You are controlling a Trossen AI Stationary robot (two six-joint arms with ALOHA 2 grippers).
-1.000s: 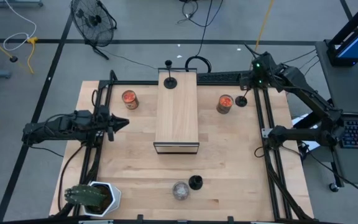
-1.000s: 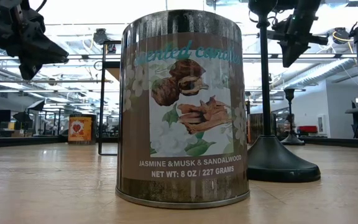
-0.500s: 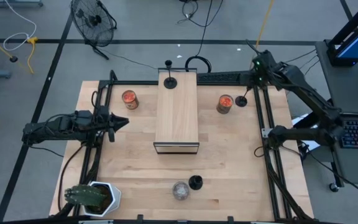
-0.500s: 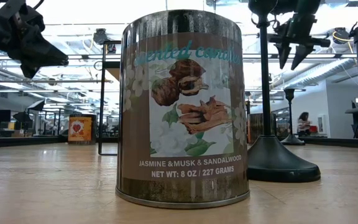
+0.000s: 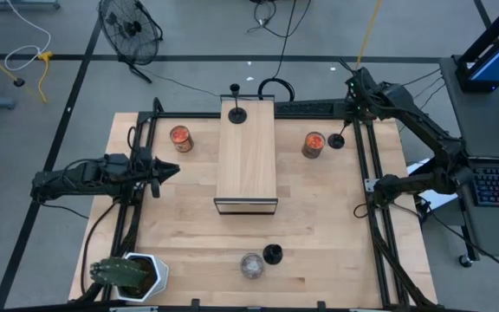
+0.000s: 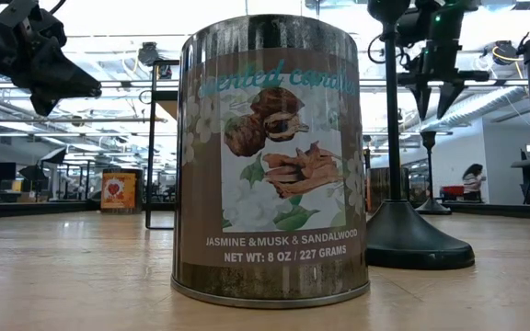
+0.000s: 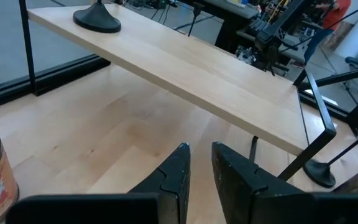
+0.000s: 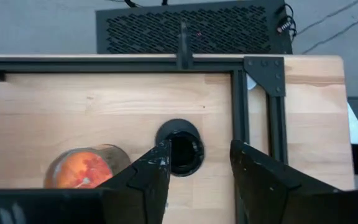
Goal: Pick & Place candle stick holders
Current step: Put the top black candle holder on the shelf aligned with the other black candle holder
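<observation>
Right arm's on the move: over the last sec its gripper point(image 5: 354, 80) has dipped a little, over the small matte-black candle stick holder w/ round disc base and thin stem point(image 5: 336, 140), upper right of the high view. The low view agrees, the dark fingers having turned from a slant to pointing more steeply down, upper right of frame. Looks like the line-up for a pick, nothing grasped yet. Jaws are part open, empty; in the right wrist view the holder's black cup point(image 8: 179, 146) sits centre frame between the two fingers, right next to the tin w/ orange-red wax top point(image 8: 87, 167). That alignment is only readable there; the high view shows just a tiny dark dot beside the tin. Second black holder stands on the raised pale wood platform point(image 5: 246, 156), top centre of high view point(image 5: 236, 113); third sits bottom centre point(image 5: 272, 254) just beside the shiny silver round object point(image 5: 251, 265), which the low view reveals as a labelled candle tin filling mid-frame, something the overhead can't show. Left gripper point(image 7: 197, 168) hasn't budged, parked at mid-left of the high view, jaws nearly closed w/ a thin gap, holding nothing.
</observation>
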